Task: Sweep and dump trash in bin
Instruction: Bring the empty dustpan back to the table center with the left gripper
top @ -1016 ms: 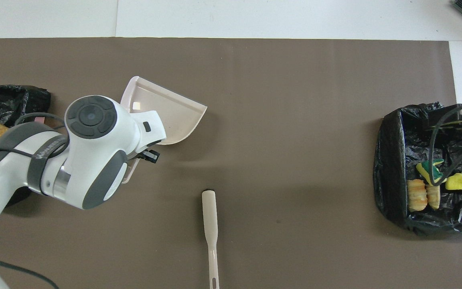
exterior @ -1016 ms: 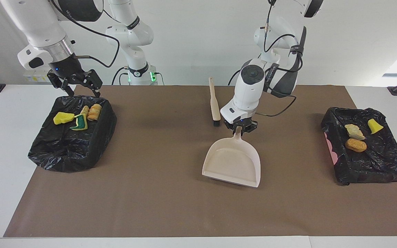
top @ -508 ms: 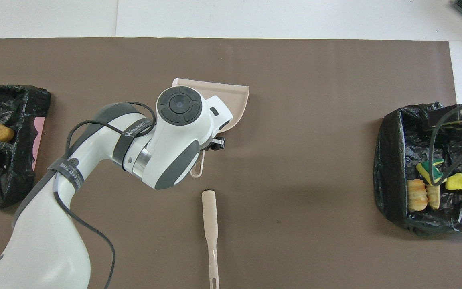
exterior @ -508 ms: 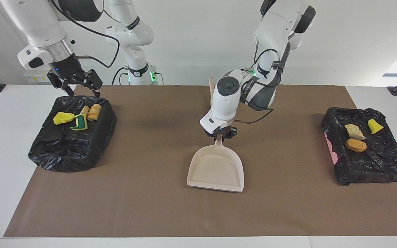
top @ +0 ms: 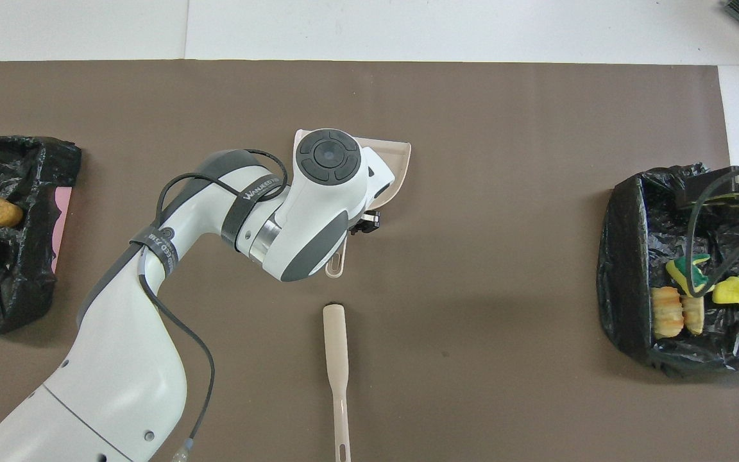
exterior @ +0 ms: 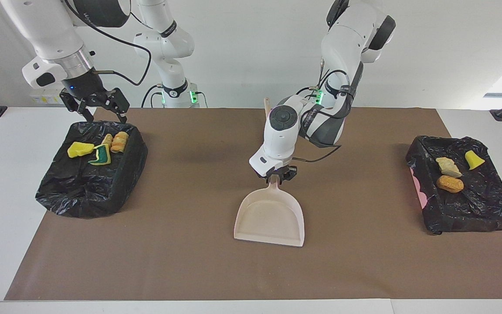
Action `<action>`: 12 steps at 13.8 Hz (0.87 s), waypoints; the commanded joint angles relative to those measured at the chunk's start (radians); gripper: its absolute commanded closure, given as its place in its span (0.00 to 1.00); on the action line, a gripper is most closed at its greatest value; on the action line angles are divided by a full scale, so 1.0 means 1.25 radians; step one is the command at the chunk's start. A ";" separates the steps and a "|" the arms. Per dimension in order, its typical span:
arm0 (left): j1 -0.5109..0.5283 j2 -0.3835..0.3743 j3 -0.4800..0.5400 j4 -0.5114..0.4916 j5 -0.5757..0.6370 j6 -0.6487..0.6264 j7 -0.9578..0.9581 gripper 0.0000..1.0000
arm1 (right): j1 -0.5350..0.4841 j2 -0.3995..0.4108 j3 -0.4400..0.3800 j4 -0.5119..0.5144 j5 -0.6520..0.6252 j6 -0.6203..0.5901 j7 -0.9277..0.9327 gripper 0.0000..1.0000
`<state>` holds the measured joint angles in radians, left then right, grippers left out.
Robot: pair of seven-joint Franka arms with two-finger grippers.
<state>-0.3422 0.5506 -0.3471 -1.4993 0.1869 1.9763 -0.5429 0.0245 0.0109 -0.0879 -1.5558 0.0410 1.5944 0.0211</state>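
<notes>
At the middle of the brown mat (exterior: 190, 261), I have the left gripper (exterior: 276, 175) down at the dustpan's handle, its fingers on either side of it — whether they clamp it or have let go I cannot tell. Its dustpan (exterior: 269, 219) lies flat on the mat, mouth turned away from the robots, pan empty. Nearer to the robots, the brush (top: 337, 359) lies on the mat, mostly hidden by the left arm in the facing view. Out toward the left arm's end of the table sits a black-lined bin (exterior: 486, 209) with three pieces of trash in it: a pale chunk (exterior: 448, 166), an orange-brown chunk (exterior: 449, 183) and a yellow piece (exterior: 474, 159). Toward the right arm's end, the other black-lined bin (exterior: 81, 192) holds a yellow sponge piece (exterior: 79, 149), a yellow-and-green sponge (exterior: 99, 155) and two orange-brown chunks (exterior: 120, 142) side by side. My right gripper (exterior: 100, 109) hangs over that bin's half farther from the robots — jaws spread wide, holding nothing.
</notes>
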 commanded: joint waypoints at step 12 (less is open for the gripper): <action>0.038 -0.427 0.214 -0.231 -0.078 -0.138 0.263 0.00 | -0.002 -0.001 0.002 0.000 0.003 0.011 0.011 0.00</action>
<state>-0.3039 0.1483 -0.1190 -1.6813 0.1237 1.8408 -0.2945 0.0245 0.0109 -0.0879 -1.5558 0.0410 1.5944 0.0211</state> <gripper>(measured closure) 0.000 0.000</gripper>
